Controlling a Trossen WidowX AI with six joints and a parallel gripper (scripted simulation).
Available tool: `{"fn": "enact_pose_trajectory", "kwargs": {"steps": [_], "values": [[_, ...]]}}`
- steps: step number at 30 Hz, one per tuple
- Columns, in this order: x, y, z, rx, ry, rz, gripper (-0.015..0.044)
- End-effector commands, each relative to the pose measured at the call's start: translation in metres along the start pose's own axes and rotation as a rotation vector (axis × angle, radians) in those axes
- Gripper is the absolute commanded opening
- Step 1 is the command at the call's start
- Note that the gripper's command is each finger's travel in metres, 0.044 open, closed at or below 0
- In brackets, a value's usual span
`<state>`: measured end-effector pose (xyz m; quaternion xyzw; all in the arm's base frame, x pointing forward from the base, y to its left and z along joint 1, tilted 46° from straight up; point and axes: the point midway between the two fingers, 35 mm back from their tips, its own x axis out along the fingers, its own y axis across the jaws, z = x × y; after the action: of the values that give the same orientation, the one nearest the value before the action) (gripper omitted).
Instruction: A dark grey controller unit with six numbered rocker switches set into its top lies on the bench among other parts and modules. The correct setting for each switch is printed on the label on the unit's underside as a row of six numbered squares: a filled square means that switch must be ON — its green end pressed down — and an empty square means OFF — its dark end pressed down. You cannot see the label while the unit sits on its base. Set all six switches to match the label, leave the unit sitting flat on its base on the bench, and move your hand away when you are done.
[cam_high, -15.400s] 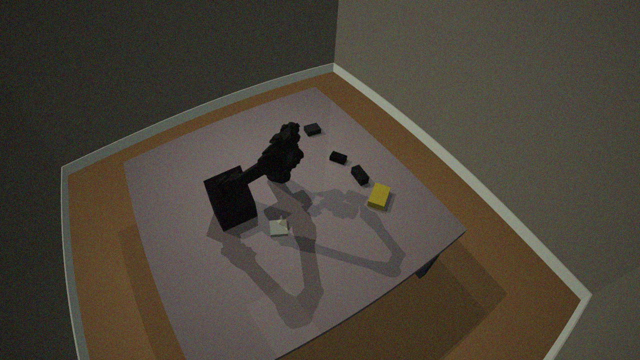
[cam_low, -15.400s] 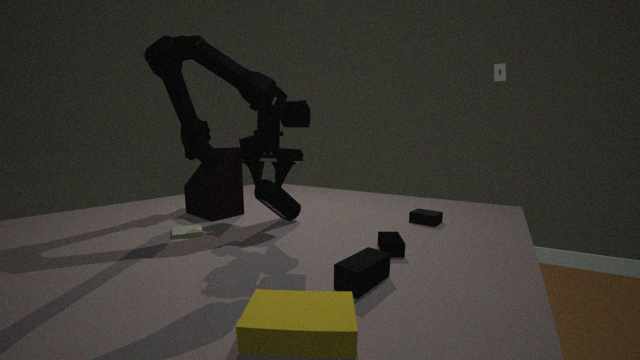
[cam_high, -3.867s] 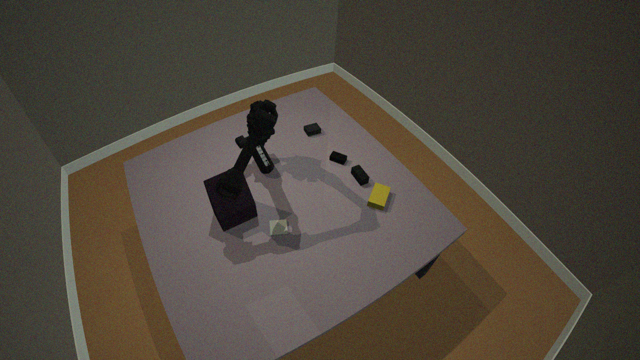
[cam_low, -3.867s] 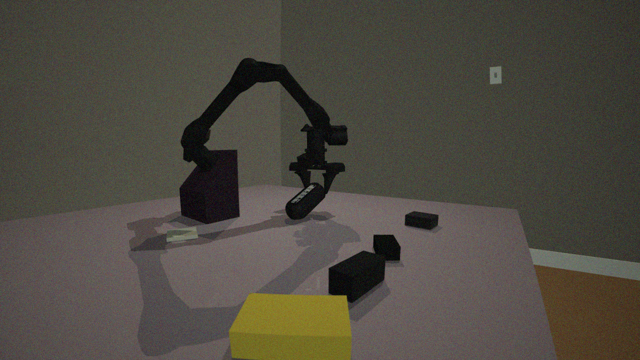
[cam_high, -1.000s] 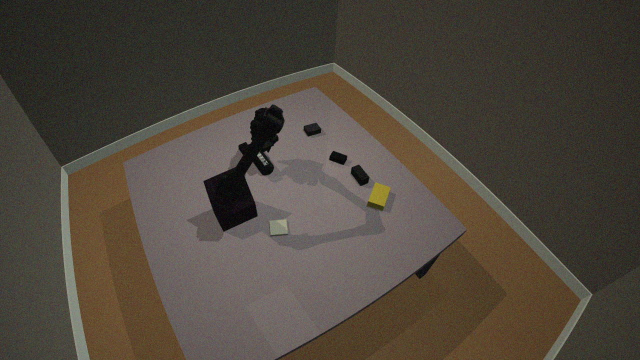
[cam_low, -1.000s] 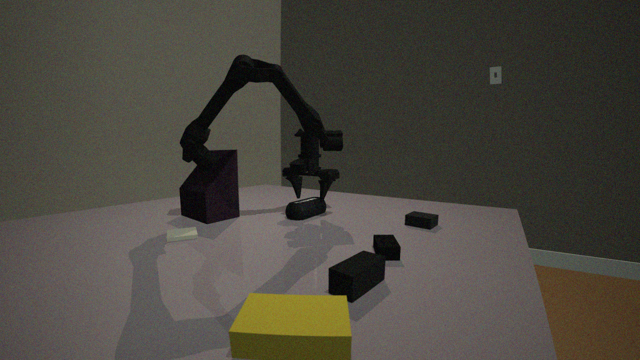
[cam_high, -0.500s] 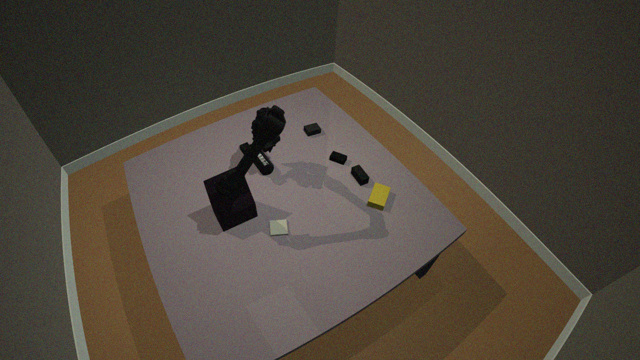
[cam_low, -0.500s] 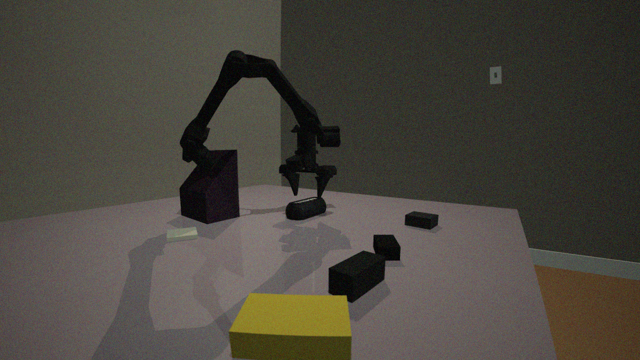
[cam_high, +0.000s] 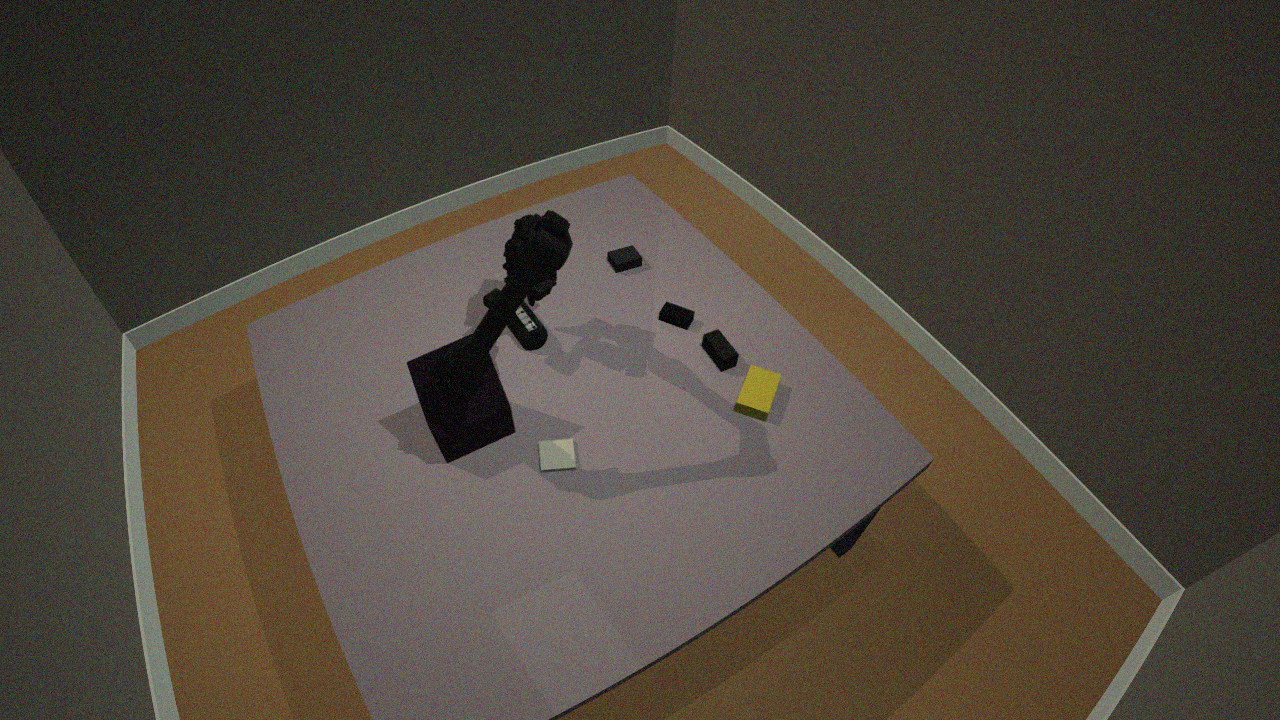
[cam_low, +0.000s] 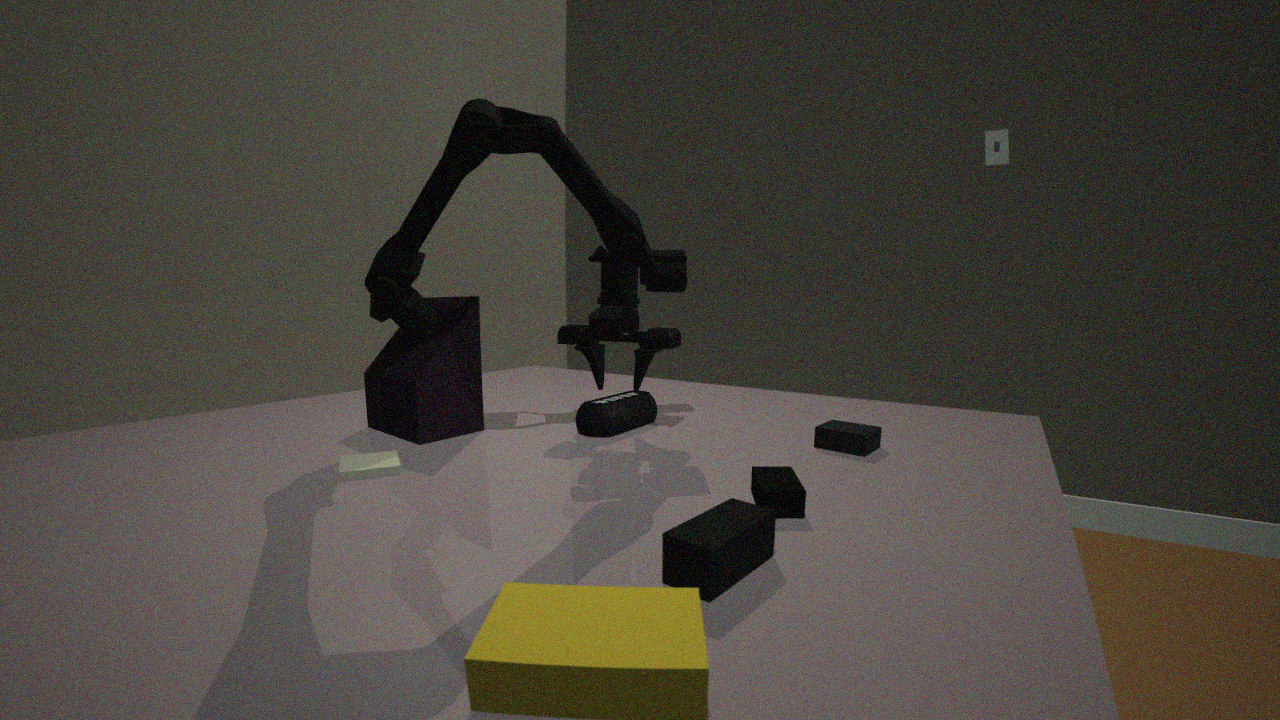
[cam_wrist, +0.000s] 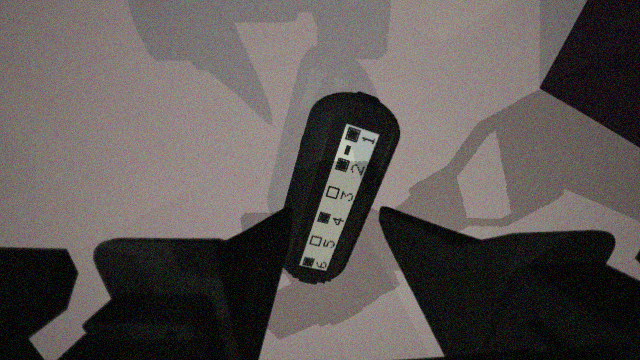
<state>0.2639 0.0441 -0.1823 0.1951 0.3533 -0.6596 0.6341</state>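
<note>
The dark controller unit (cam_high: 534, 335) (cam_low: 617, 419) (cam_wrist: 320, 125) lies on the bench with its label side up. Its white label (cam_wrist: 334, 205) shows squares 1, 2, 4 and 6 filled and squares 3 and 5 empty; a small dark mark sits between 1 and 2. The rocker switches are hidden beneath. My gripper (cam_low: 618, 388) (cam_wrist: 336, 213) is open and empty, pointing down just above the unit. In the wrist view its fingertips appear on either side of the unit's lower half, near numbers 4 and 5, with the unit slanted between them.
A large dark box (cam_high: 465, 402) (cam_low: 425, 385) (cam_wrist: 600, 70) stands at the arm's base. A pale tile (cam_high: 556, 454) (cam_low: 368, 464) lies near it. Three dark blocks (cam_high: 719, 350) (cam_high: 676, 315) (cam_high: 624, 258) and a yellow block (cam_high: 759, 391) (cam_low: 586, 626) lie across the bench.
</note>
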Motion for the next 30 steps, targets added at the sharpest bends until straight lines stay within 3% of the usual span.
{"fn": "enact_pose_trajectory", "kwargs": {"steps": [1, 8, 30], "values": [[-0.003, 0.005, -0.002, -0.253, 0.010, -0.011, 0.0177], [-0.005, 0.009, -0.003, -0.743, 0.029, -0.035, 0.0000], [-0.014, 0.021, -0.004, -2.280, 0.171, -0.036, 0.0000]]}}
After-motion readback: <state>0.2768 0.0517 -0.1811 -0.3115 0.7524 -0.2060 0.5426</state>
